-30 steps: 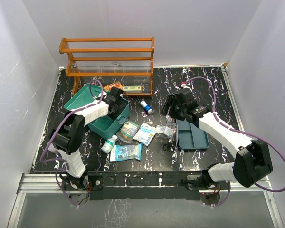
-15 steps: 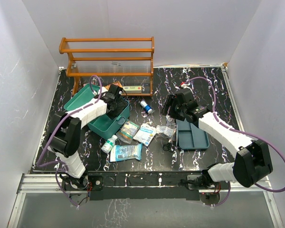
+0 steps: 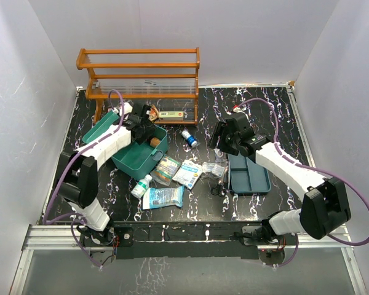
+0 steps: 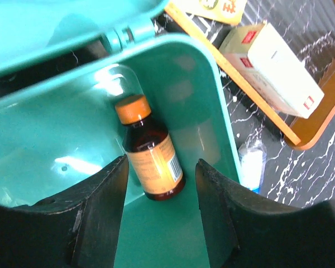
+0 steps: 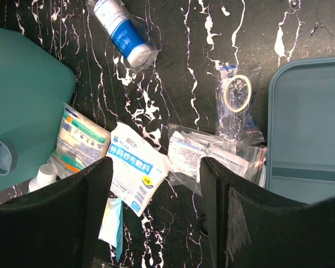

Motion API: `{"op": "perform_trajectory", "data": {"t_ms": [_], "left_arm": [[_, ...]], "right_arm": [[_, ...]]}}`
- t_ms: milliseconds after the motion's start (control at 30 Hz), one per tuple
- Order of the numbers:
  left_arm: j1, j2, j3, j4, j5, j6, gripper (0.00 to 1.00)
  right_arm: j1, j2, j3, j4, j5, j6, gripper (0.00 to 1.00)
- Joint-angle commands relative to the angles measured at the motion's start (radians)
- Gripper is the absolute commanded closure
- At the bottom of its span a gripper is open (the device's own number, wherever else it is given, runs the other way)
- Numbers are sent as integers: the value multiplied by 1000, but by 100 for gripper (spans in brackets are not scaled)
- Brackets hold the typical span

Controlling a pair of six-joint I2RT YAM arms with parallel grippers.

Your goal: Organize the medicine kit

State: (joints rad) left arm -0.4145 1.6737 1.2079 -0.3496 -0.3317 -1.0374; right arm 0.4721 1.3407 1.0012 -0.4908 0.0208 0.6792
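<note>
Setting: a black, white-veined marble-pattern table point(image 3: 258, 104) inside white walls, with an orange wooden slatted rack point(image 3: 141, 74) at the far edge.
Left gripper point(image 4: 161, 167): spread wide and holding nothing, poised over the open box.
Medicine kit: the teal-green rounded plastic box point(image 4: 56, 145) lies directly under the left fingers, with its hinged lid point(image 3: 101, 126) thrown back on the far side.
Bottle: a brown glass bottle with an orange cap and orange label point(image 4: 151, 153) lies on its side on the box floor, framed by the two fingers. It seems free of both, though the angle leaves that unsure.
Loose stock: a white sachet with blue print point(image 5: 135, 173) sits straight below the right gripper. Clear zip bags point(image 5: 212, 153) are just to one side of it, and a blue-labelled white roll point(image 5: 124, 33) is farther out.
Right gripper point(image 5: 153, 167): wide apart and empty, hovering above the sachets.
Insert tray: a blue-grey compartmented tray point(image 5: 307, 139) beside the right gripper's outer finger, apart from the box.
Doing it well: I judge the bottle is placed. Lift the left arm straight up so neither finger rolls the bottle. Bring the right gripper down square across one flat packet only.
</note>
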Motion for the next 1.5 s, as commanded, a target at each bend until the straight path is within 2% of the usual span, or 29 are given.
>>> {"op": "perform_trajectory", "data": {"t_ms": [0,500,700,933,1100,1267,1467], "left_arm": [[14,0,-14,38,-6,28,52],[14,116,-3,12,-41,-31,52],[14,126,-11,21,21,-57,67],[14,109,-29,20,87,-108,68],[14,70,3,-40,50,-67,57],[14,2,70,-102,51,80,44],[14,-103,148,-188,110,303,42]], "right_arm": [[9,16,62,20,3,-3,39],[9,39,79,13,-7,-28,39],[9,24,67,12,2,-32,39],[9,15,59,15,5,-32,40],[9,10,64,25,1,-25,40],[8,3,60,63,-2,-16,39],[10,6,18,146,-13,-6,39]]}}
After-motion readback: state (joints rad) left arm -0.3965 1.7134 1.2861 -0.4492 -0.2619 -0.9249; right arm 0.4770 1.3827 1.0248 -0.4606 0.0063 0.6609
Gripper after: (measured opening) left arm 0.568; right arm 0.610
